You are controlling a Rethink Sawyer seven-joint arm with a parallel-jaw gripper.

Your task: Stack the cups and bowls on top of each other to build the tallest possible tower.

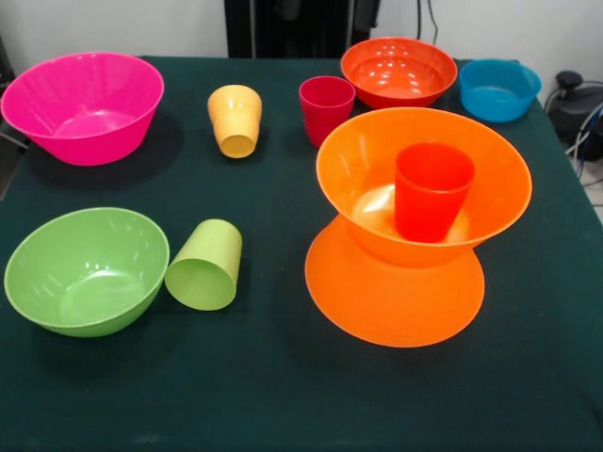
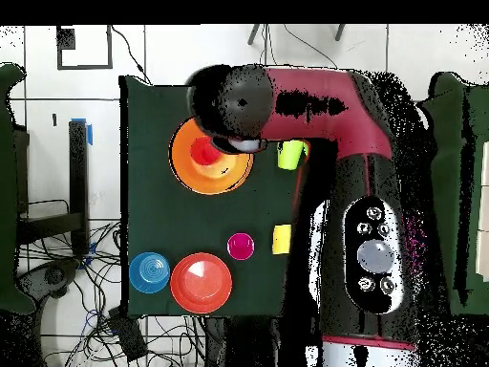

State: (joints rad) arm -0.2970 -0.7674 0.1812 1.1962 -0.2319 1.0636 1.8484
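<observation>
Front view: a red-orange cup [image 1: 432,191] stands upright inside the tower [image 1: 415,226] (its top is an open orange bowl); the tool's state cannot be told.

Four cups are counted: red-orange cup [image 1: 432,191], yellow-orange cup [image 1: 236,119], magenta-red cup [image 1: 326,108], lime green cup [image 1: 205,266]. Six bowls are counted: two orange bowls stacked [image 1: 391,299], pink bowl [image 1: 83,106], red-orange bowl [image 1: 399,72], lime green bowl [image 1: 85,271], blue bowl [image 1: 499,89].

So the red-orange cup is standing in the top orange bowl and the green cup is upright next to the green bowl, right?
Not quite. The lime green cup lies on its side beside the green bowl, as the front view shows. The red-orange cup does stand in the top orange bowl.
</observation>
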